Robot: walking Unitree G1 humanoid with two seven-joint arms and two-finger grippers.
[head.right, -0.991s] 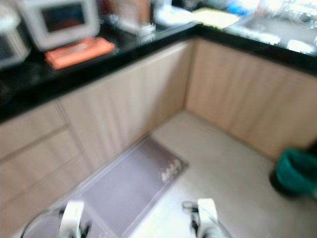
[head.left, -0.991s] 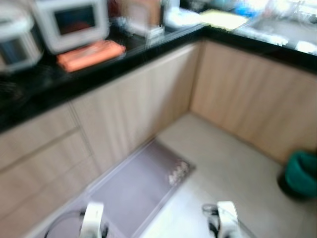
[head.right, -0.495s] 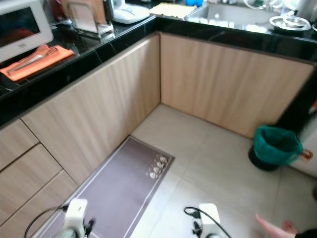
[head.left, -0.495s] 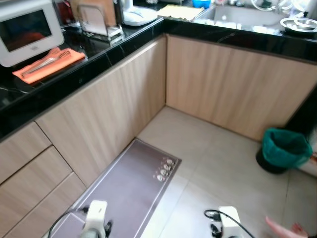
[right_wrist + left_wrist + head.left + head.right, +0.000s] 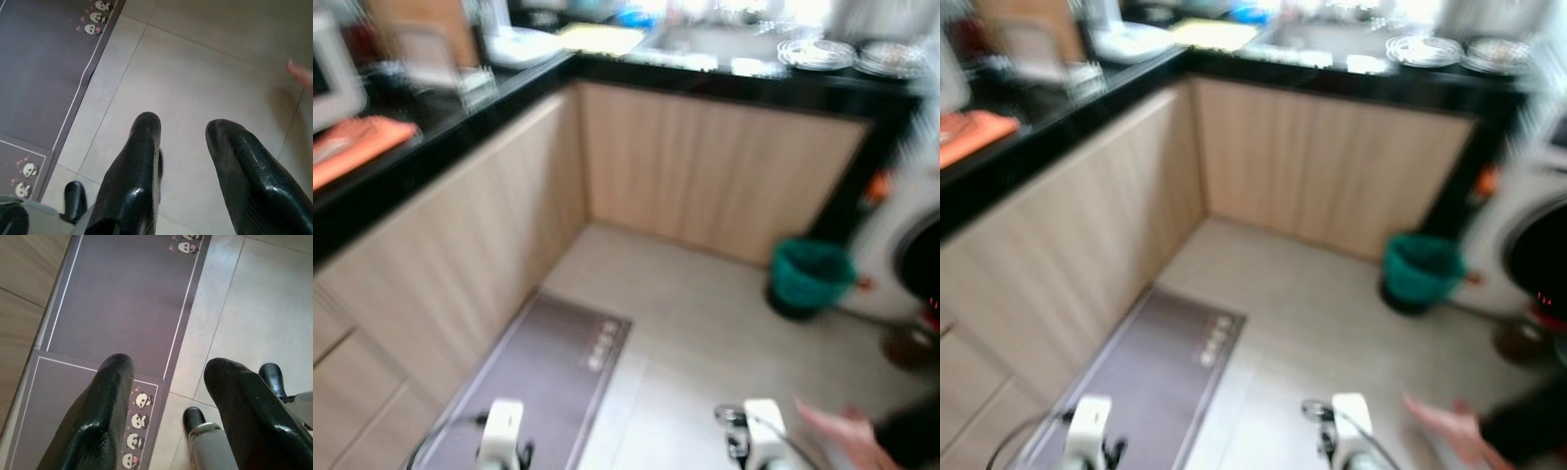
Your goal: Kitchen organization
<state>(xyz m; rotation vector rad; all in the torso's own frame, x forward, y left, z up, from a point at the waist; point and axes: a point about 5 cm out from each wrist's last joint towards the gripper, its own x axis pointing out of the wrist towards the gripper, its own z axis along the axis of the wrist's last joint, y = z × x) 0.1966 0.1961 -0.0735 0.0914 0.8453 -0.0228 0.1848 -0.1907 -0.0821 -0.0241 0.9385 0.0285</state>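
Both grippers hang idle and spread, empty: the left gripper (image 5: pixel 168 396) over the purple mat (image 5: pixel 122 298), the right gripper (image 5: pixel 181 152) over floor tiles. Nothing looks organized yet, I judge; the cluttered black counter (image 5: pixel 460 108), whose arms run toward 10 and 1 o'clock, awaits.

Black counter (image 5: pixel 431 137) runs along wood cabinets (image 5: pixel 705 176) and turns the corner; an orange cloth (image 5: pixel 357 147) (blurred) lies on it; dishes (image 5: pixel 818 54) near the sink.
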